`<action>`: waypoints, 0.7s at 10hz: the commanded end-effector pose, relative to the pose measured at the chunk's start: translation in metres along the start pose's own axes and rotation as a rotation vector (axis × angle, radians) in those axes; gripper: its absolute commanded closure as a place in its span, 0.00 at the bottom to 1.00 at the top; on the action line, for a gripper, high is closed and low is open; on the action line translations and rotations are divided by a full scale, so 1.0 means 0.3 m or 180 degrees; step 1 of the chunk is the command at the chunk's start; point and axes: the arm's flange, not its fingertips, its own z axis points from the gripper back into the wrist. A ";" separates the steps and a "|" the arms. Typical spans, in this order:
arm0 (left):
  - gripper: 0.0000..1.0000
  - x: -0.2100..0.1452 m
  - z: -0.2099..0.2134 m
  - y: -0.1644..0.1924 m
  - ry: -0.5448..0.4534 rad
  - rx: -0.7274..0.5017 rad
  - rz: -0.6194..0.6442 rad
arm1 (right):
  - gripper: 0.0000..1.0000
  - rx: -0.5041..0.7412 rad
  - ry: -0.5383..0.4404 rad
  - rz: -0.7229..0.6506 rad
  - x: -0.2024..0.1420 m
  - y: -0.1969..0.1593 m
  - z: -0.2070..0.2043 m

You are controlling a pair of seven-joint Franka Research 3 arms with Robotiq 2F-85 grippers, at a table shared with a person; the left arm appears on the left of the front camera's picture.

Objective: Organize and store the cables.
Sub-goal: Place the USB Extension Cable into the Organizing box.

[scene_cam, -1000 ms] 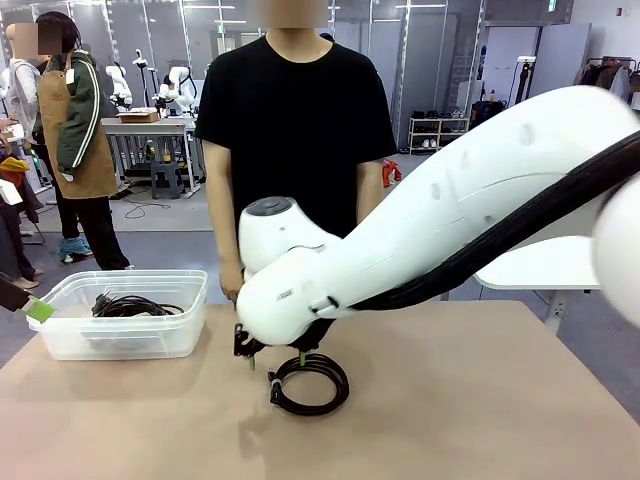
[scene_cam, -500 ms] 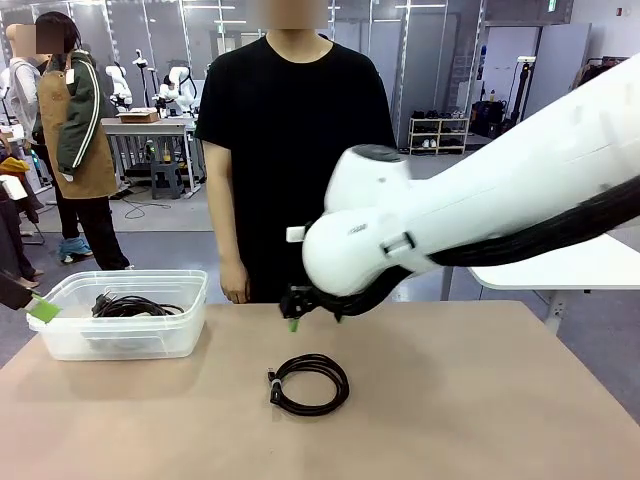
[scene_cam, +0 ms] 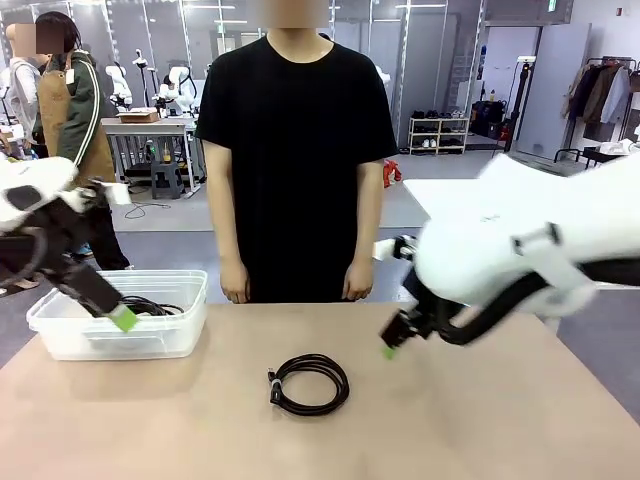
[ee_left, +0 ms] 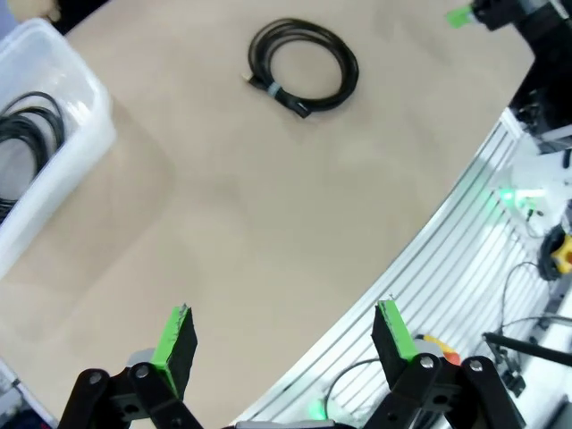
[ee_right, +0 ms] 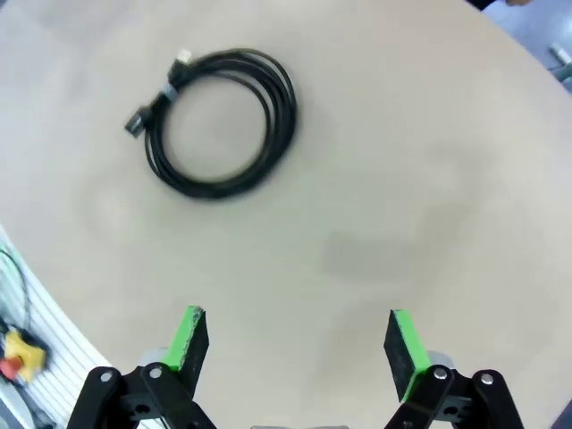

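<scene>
1 coiled black cable (scene_cam: 309, 384) lies flat on the tan table (scene_cam: 480, 420), lower center of the front view, touching nothing. More coiled cables (scene_cam: 150, 305) sit inside the clear plastic bin (scene_cam: 60, 335) at left center. Left gripper (scene_cam: 118, 318) hangs high above the table, away from the bin, left side of frame; in its wrist view (ee_left: 284, 340) the jaws are spread wide, nothing between them. Right gripper (scene_cam: 392, 345) floats right of center above the table, apart from the cable; its wrist view (ee_right: 299, 344) shows jaws spread, empty, cable (ee_right: 219, 121) at upper left. Person (scene_cam: 295, 150) stands behind the table, arms down.
</scene>
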 end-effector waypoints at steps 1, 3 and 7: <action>0.00 0.110 -0.074 -0.030 0.0062 0.0102 0.0222 | 0.00 -0.0068 -0.0208 0.0173 -0.168 -0.027 0.034; 0.00 0.174 -0.170 -0.056 0.0142 0.0202 0.0247 | 0.00 -0.0239 -0.0162 0.0187 -0.251 -0.009 0.051; 0.00 0.155 -0.187 -0.064 0.0162 0.0111 0.0202 | 0.00 -0.0163 -0.0085 0.0185 -0.113 -0.067 0.064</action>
